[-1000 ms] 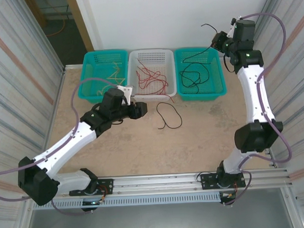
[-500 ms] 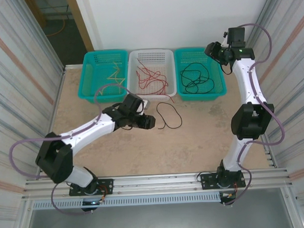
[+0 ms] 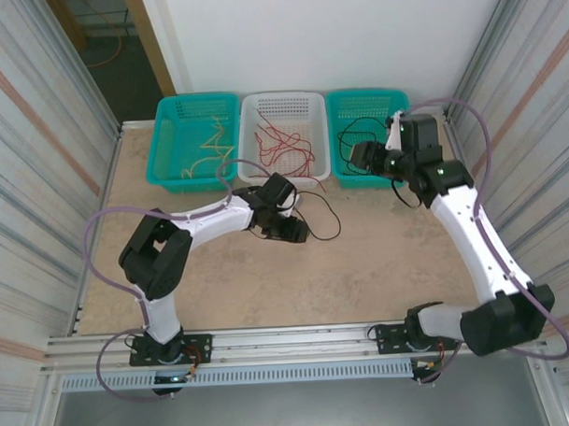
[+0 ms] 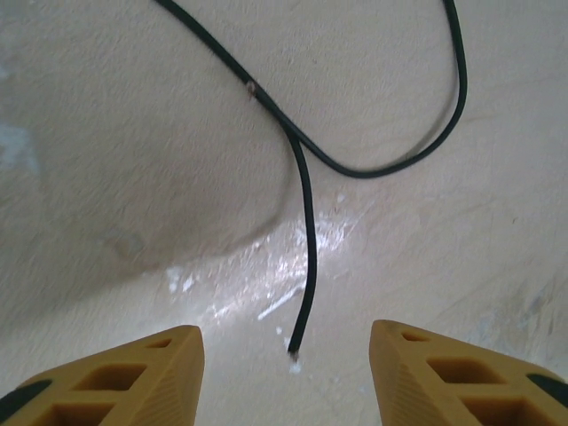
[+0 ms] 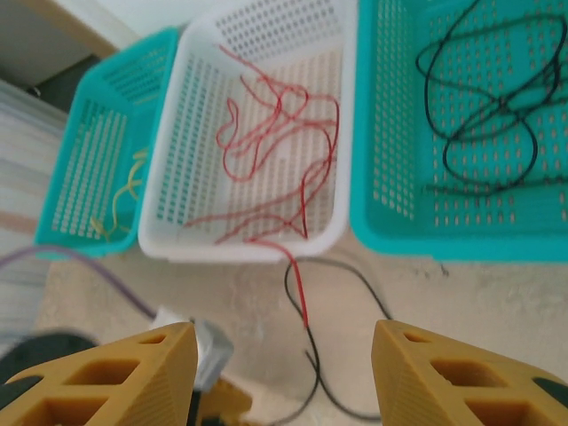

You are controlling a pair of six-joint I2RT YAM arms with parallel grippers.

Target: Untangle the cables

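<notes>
While the left gripper (image 4: pixel 282 351) sits low over the tan table (image 3: pixel 379 256), its yellow fingers (image 4: pixel 133 368) are spread apart with nothing held. The free end of a loose black cable (image 4: pixel 306 240) lies on the surface in the gap just ahead of the tips. From overhead, that cable curls in a loop on the table, near side of the white basket (image 3: pixel 283 103) and just right of the left gripper. The right gripper (image 3: pixel 359 158) hangs above the near rim of the right teal basket (image 3: pixel 367 102), its fingers also wide apart and empty. Three baskets line the far edge side by side. The red cables (image 5: pixel 275 151) are piled in the white middle one, with one strand drooping over its near rim onto the table, close to the loose black cable. The black cables (image 5: pixel 488 98) are coiled in the right teal basket. The pale yellow cables (image 5: pixel 124 200) are in the left teal basket (image 3: pixel 160 142).
</notes>
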